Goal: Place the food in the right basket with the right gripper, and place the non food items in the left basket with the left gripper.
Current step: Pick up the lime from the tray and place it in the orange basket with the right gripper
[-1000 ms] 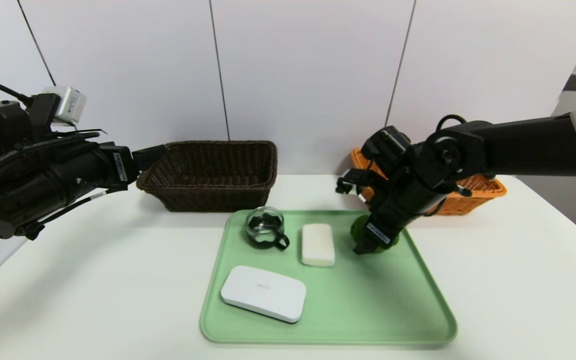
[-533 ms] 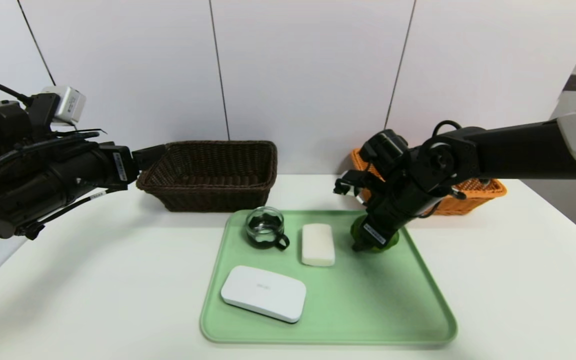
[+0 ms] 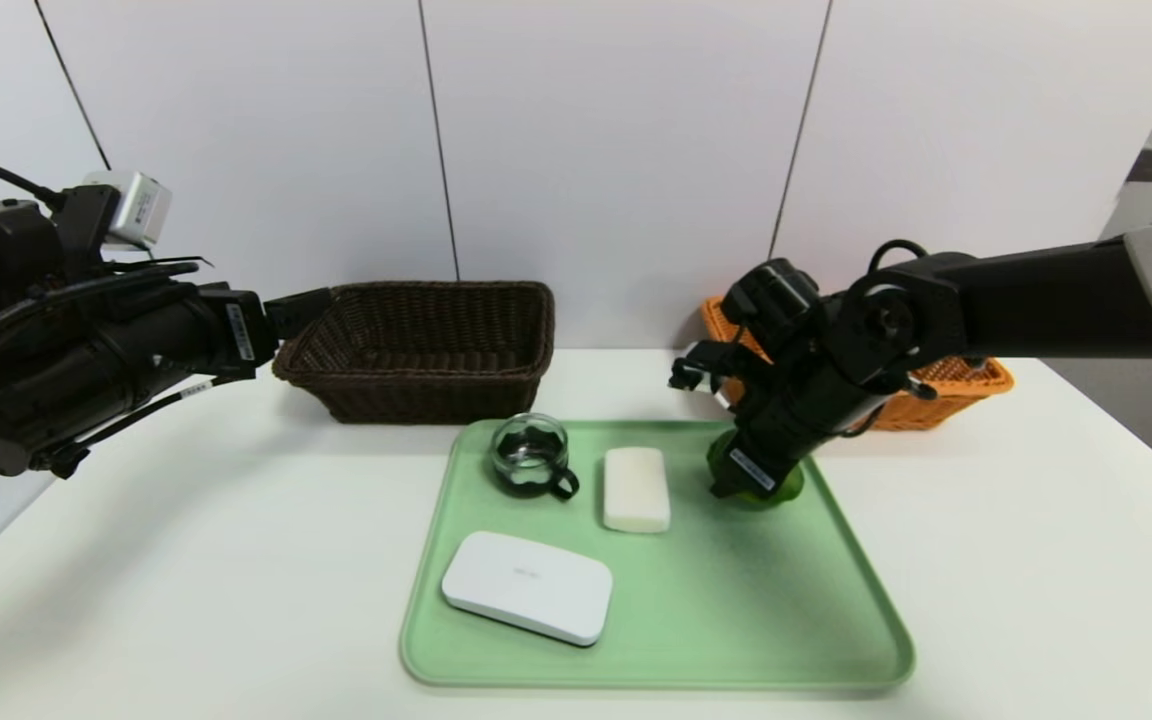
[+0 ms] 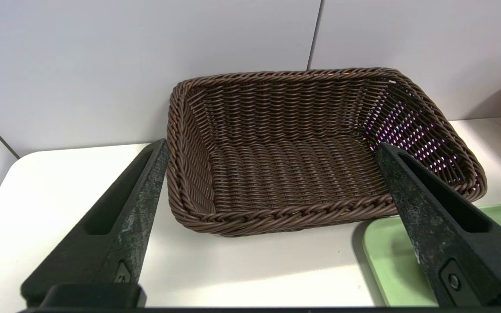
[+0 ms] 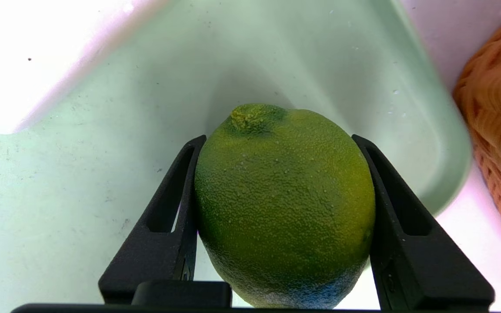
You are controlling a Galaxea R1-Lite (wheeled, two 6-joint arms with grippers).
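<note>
At centre right, the right pincer (image 5: pixel 279 139) stood partly open, its fingers touching both sides of a green lime (image 5: pixel 285 208). The left pincer (image 4: pixel 272 148) gaped empty at centre left. Faint lettering on the white case (image 3: pixel 528 587), lower centre, was unreadable.

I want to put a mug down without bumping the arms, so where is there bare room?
Free: the green tray's front right part, right of the white case; also the table right of the tray.

Crowded: the tray's back, with the glass cup, white bar and lime in the right claw.
</note>
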